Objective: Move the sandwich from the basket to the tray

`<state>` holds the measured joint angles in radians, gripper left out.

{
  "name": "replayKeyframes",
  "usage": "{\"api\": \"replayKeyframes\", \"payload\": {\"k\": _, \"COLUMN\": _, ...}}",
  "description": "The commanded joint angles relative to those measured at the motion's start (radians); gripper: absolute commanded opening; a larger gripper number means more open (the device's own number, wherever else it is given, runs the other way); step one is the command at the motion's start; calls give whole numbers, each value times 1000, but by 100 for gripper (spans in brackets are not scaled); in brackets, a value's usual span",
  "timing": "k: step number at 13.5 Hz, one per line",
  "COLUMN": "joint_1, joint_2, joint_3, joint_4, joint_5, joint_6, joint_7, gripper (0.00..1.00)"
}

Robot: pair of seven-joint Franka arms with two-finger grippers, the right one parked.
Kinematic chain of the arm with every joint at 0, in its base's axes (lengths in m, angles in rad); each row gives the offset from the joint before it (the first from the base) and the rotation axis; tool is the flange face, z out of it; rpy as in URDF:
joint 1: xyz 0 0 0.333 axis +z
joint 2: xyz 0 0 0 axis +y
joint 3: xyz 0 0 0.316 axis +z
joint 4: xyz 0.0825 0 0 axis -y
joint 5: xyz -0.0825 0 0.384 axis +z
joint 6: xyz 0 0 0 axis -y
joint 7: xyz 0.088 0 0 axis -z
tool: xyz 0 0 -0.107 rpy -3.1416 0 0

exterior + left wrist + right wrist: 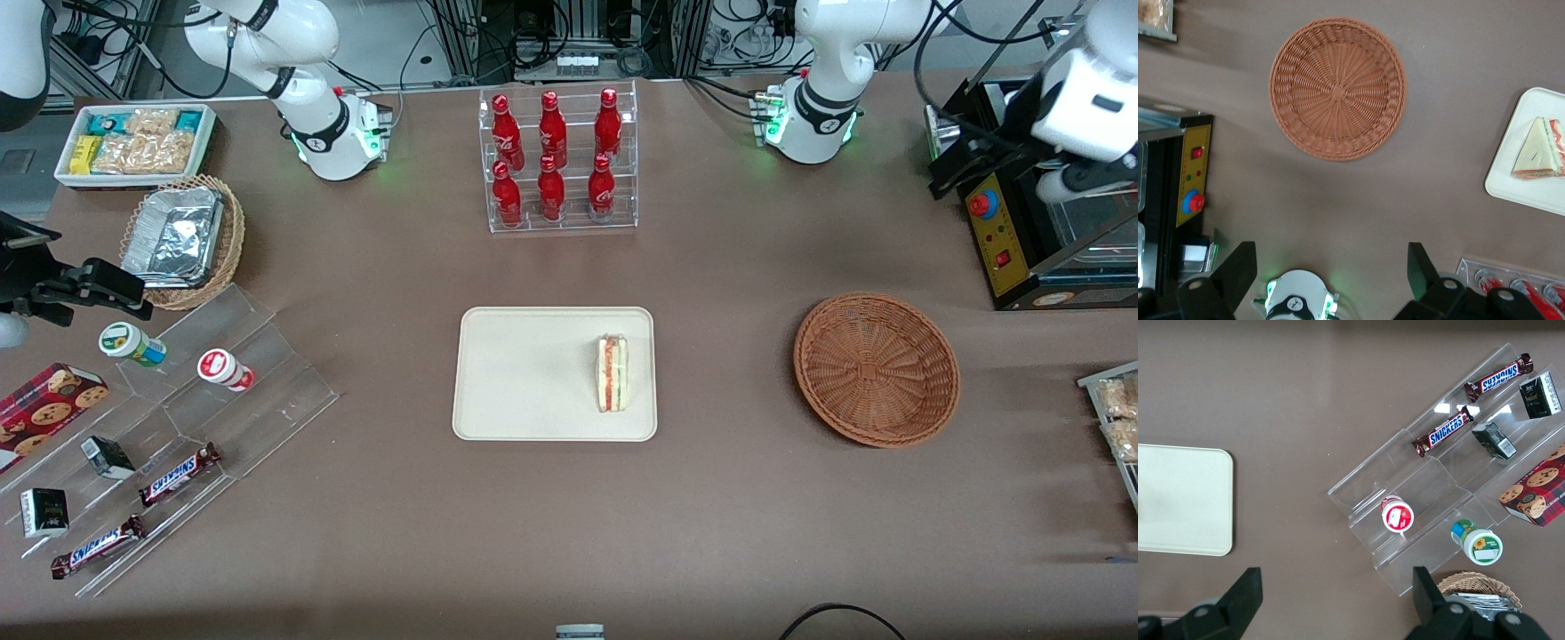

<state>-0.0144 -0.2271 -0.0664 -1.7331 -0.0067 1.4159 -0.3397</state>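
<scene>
The sandwich (pixel 612 373) lies on the cream tray (pixel 533 373) at the middle of the table, near the tray's edge that faces the basket. It also shows in the left wrist view (pixel 1538 150) on the tray (pixel 1521 190). The reddish-brown wicker basket (pixel 876 369) sits beside the tray toward the working arm's end, with nothing in it (pixel 1338 87). My gripper (pixel 1331 267) is open and holds nothing. It hangs high above the table, near the working arm's base (pixel 809 124) and farther from the front camera than the basket.
A clear rack of red bottles (pixel 560 160) stands farther back than the tray. A black control box (pixel 1005 231) and a snack tray (pixel 1116 409) flank the basket. An acrylic step display (pixel 178 418), a tan basket with foil container (pixel 182 240) and a white snack box (pixel 133 142) lie toward the parked arm's end.
</scene>
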Motion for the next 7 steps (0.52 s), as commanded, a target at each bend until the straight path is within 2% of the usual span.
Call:
{"api": "replayKeyframes", "payload": {"k": 1, "joint_1": 89, "joint_2": -38, "joint_3": -64, "joint_4": -39, "joint_5": -38, "joint_6": -6, "joint_7": 21, "gripper": 100}}
{"api": "replayKeyframes", "payload": {"k": 7, "joint_1": 67, "joint_2": 14, "joint_3": -56, "joint_4": 29, "joint_5": -41, "joint_6": -21, "joint_7": 67, "gripper": 100}}
